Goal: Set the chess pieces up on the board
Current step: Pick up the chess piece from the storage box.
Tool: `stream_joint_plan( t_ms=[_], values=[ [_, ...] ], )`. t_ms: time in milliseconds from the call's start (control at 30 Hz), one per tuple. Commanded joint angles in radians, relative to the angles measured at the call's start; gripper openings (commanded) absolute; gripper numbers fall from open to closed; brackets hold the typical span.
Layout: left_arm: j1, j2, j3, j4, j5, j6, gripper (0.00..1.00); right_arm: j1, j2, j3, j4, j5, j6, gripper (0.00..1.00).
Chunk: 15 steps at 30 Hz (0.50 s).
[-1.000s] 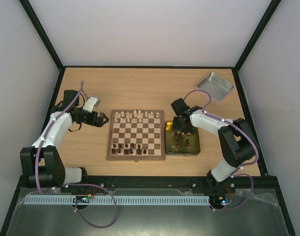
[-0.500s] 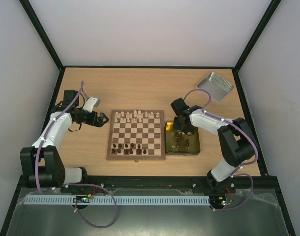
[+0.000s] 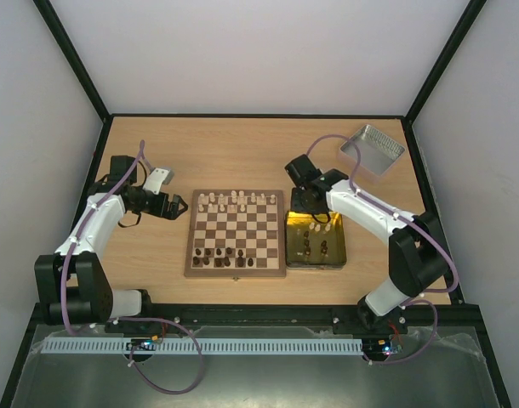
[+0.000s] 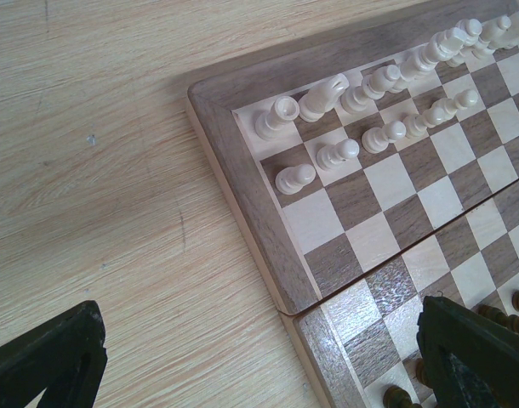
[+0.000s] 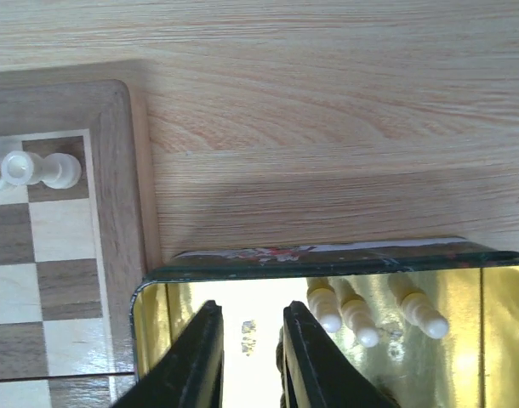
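Right wrist view crops the right gripper over the yellow tin; its grip is unclear. Between the arms lies the board; beside it the left gripper gapes wide, cream chess pieces lining far rows.

Bright, even light; glare inside the tin; wrist views' near edges seem soft.

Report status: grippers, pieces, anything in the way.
Left gripper open beside the board, empty. Right gripper nearly shut over the tin, load unclear. Chess pieces partly set; more wait in tin. Nothing blocking the board.
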State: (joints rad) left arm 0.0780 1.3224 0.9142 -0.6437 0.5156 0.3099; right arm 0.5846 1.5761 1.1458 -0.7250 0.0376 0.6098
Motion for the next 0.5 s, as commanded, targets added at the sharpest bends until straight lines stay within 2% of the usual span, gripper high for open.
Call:
stream_joint_plan(
  t_ms=[0, 233, 467],
  values=[
    [0.0, 0.006, 0.0, -0.006, 0.006, 0.0, 0.99, -0.006, -0.029, -0.004, -0.061, 0.058, -0.007, 0.22],
    [0.0, 0.005, 0.0, -0.008, 0.005, 0.0, 0.99, -0.061, -0.022, -0.135, 0.033, -0.014, -0.003, 0.23],
    [0.0, 0.003, 0.0, -0.008, 0.003, 0.0, 0.99, -0.075, 0.04, -0.137, 0.081, -0.05, -0.006, 0.23]
  ],
)
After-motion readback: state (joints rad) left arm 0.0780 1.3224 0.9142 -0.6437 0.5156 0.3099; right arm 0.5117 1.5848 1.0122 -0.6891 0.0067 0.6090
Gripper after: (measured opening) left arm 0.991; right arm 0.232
